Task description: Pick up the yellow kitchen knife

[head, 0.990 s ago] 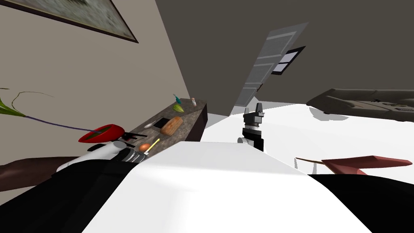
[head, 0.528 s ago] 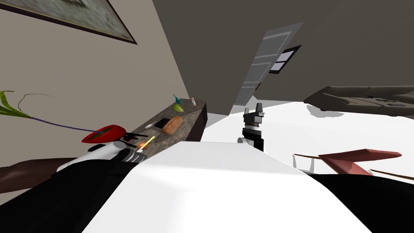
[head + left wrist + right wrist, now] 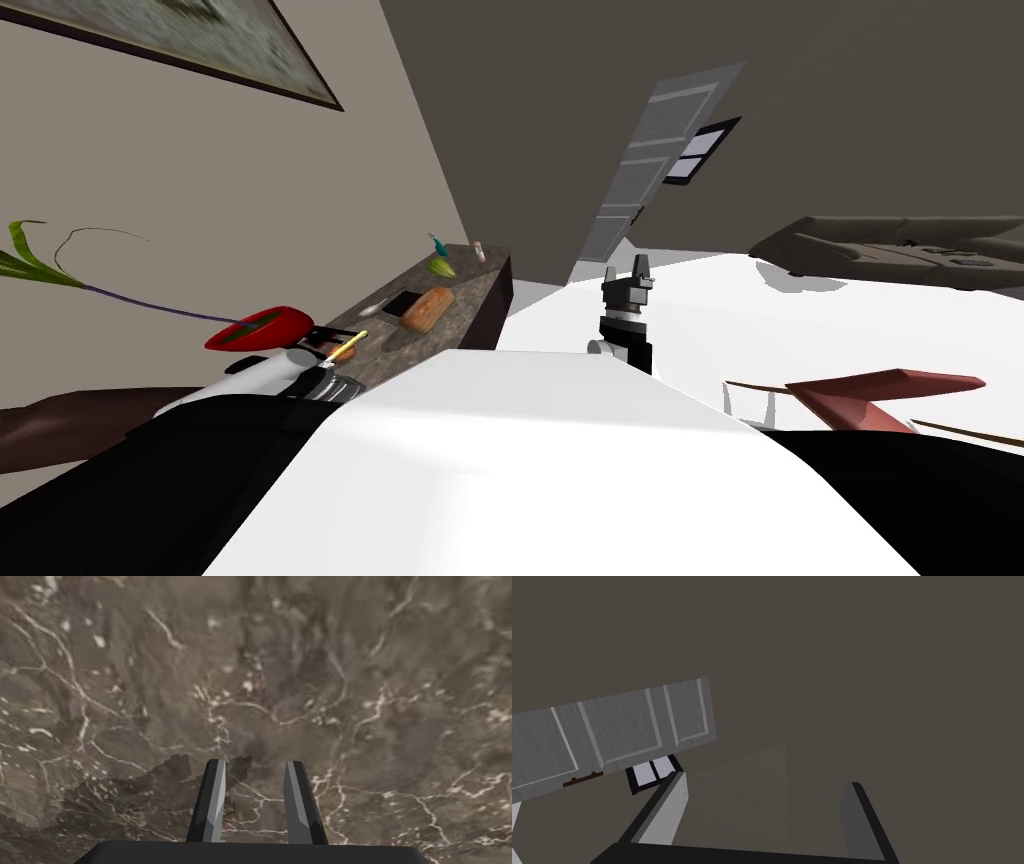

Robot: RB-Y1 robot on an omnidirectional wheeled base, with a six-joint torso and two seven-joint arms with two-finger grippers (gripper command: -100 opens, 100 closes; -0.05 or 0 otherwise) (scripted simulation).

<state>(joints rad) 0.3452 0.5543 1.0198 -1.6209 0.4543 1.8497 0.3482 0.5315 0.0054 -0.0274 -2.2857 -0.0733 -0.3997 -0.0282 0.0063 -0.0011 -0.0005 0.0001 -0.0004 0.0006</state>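
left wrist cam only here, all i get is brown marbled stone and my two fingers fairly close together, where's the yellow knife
Observer: The head view has the yellow knife beside the left gripper, over the near end of the counter. It is not gripped.
Operator: ok and what's my other arm doing
Observer: The right gripper is held out to the right of the counter, clear of it, open and empty.
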